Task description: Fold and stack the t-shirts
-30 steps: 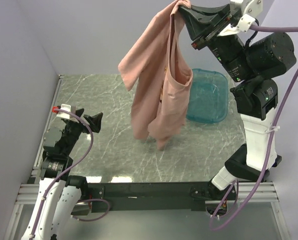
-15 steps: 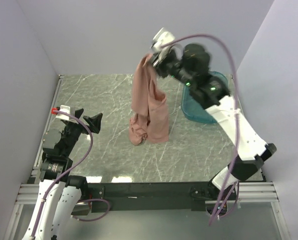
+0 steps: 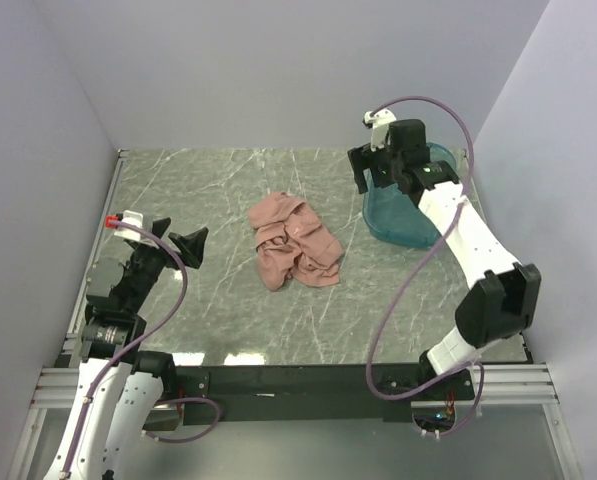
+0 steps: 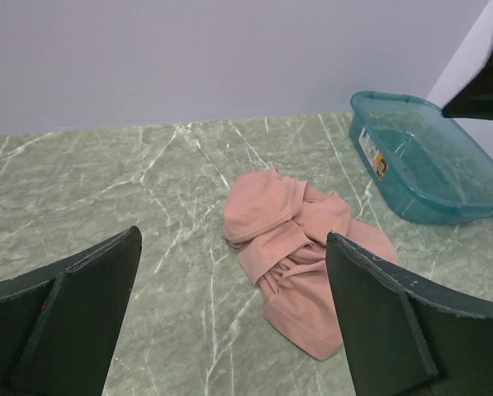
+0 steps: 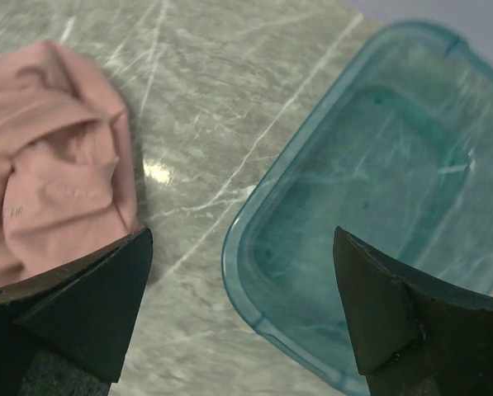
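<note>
Green marbled counter (image 3: 208, 180) holds our crumpled salmon-pink cloth t-shirt (image 3: 295, 252) centrally, we judge for spreading; left hand (image 3: 181, 233) and right hand (image 3: 375, 172) gape empty.

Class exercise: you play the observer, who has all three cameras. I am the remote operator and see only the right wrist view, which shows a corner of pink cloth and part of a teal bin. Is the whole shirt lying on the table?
Observer: Yes. The t-shirt lies in one crumpled heap on the table, unfolded, with nothing gripping it.
Operator: Where is the other arm?
Observer: The left gripper sits near the table's left edge, open and well apart from the t-shirt.
Operator: Where does the bin stand?
Observer: The bin stands in the table's far right corner.
</note>
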`<state>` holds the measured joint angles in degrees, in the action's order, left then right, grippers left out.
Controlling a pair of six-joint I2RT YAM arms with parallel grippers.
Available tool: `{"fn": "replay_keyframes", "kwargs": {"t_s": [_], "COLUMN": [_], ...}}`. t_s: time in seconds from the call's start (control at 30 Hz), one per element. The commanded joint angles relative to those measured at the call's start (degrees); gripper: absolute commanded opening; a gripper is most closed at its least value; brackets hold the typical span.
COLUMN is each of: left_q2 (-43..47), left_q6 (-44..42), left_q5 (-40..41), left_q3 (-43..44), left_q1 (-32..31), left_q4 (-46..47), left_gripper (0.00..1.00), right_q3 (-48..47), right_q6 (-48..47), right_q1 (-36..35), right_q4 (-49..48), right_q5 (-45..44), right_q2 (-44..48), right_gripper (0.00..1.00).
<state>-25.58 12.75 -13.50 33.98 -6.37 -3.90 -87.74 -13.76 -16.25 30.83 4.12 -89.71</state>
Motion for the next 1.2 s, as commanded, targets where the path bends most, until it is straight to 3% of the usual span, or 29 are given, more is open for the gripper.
{"fn": "replay_keyframes", "kwargs": {"t_s": [0.0,0.27,0.37,0.6,0.67,0.7,0.83,1.0,1.17], "left_q2": [-1.0,-3.1,-3.2,-3.6,-3.6,-3.7,-3.7,-3.3,-3.3], "left_q6": [-0.6,-1.0,-1.0,-1.1,-1.1,-1.1,-1.1,-1.1,-1.0], "left_q5": [-1.3,-1.4,-1.7,-1.8,-1.8,-1.9,-1.9,-2.3,-2.8], "left_q3": [-0.1,-0.2,-0.2,-0.3,-0.3,-0.4,-0.3,-0.4,-0.4], "left_q1": [-0.1,-0.1,-0.1,-0.1,-0.1,-0.1,-0.1,-0.1,-0.1], "left_q4": [2.4,2.8,2.9,3.1,3.0,3.1,3.1,3.2,3.3], "left_gripper": [0.99,0.99,1.00,0.99,0.99,0.99,0.99,0.99,0.99], "right_q3": [-1.6,-16.1,-17.3,-20.0,-19.9,-19.8,-17.5,-11.2,-8.8], "right_q6": [13.6,24.7,24.2,23.1,22.5,22.1,20.0,15.0,8.8], "right_q1": [0.3,3.1,3.9,4.4,4.4,4.3,4.4,5.0,7.7], "right_q4": [-4.8,-1.4,-1.8,0.3,0.5,0.6,-0.1,-3.4,-5.9], "right_q5": [-8.1,-17.6,-17.5,-15.0,-15.7,-16.2,-19.0,-20.4,-21.4], "right_q2": [-7.5,-25.5,-29.2,-36.2,-36.7,-36.8,-34.7,-29.2,-27.0], "right_gripper": [0.96,0.93,0.87,0.62,0.53,0.44,0.29,0.22,0.20]}}
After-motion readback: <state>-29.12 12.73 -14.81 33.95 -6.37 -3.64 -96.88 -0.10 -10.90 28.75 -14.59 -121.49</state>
